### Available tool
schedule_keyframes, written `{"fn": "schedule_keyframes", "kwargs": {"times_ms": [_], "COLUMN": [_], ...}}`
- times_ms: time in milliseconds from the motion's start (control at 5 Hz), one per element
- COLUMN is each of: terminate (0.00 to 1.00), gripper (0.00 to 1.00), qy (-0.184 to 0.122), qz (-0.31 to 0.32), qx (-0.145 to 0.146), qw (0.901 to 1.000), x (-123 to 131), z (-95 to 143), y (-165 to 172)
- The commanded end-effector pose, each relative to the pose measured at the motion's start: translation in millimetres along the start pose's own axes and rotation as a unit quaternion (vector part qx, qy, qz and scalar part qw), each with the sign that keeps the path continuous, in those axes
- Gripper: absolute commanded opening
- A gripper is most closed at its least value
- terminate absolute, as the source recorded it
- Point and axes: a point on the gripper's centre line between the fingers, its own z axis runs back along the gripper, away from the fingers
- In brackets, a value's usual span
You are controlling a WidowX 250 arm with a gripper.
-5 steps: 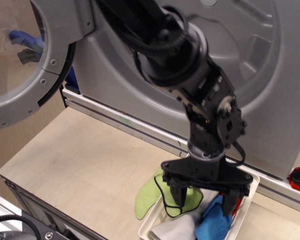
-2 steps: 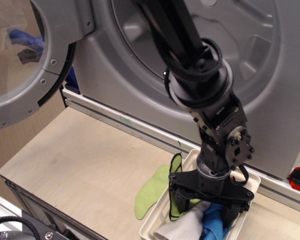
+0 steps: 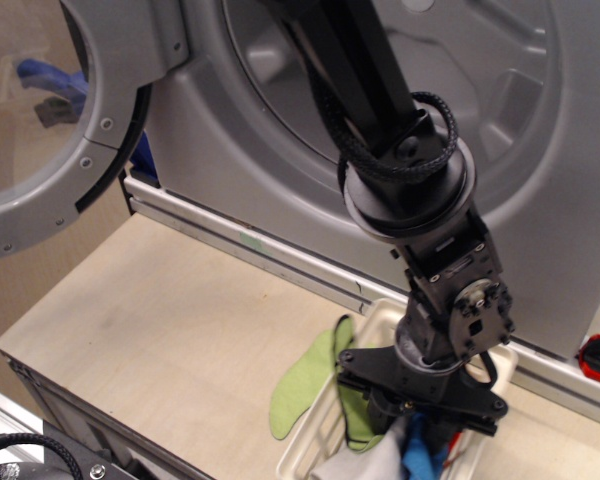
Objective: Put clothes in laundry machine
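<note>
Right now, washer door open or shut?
Open. The round glass door is swung out to the left, clear of the laundry machine front.

Basket [image 3: 300, 455] on table [image 3: 160, 330] before laundry machine [image 3: 280, 150] — clothes [image 3: 305, 385] draped over its left rim, door [image 3: 55, 130] at far left.

The arm has come down and shifted right, so the end effector [image 3: 417, 432] now sits deep in the basket [image 3: 305, 452] among the clothes, its fingers closer together than before. The blue cloth [image 3: 417, 462] has narrowed to a thin strip between the fingers. The white cloth [image 3: 362, 466] is bunched up. The green cloth [image 3: 302, 388] is now drawn in more toward the fingers.
</note>
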Motion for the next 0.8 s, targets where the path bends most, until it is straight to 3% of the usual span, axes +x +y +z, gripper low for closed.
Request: {"fn": "schedule_keyframes", "kwargs": {"times_ms": [0, 400, 600], "terminate": [0.00, 0.00, 0.00], "gripper": [0.00, 0.00, 0.00], "qy": [-0.071, -0.109, -0.155], "qz": [-0.022, -0.036, -0.032], "qx": [0.005, -0.016, -0.033], "qw": [0.9972, 0.9933, 0.9869], "x": [2, 8, 11], "z": [46, 104, 142], "y": [-11, -14, 12]}}
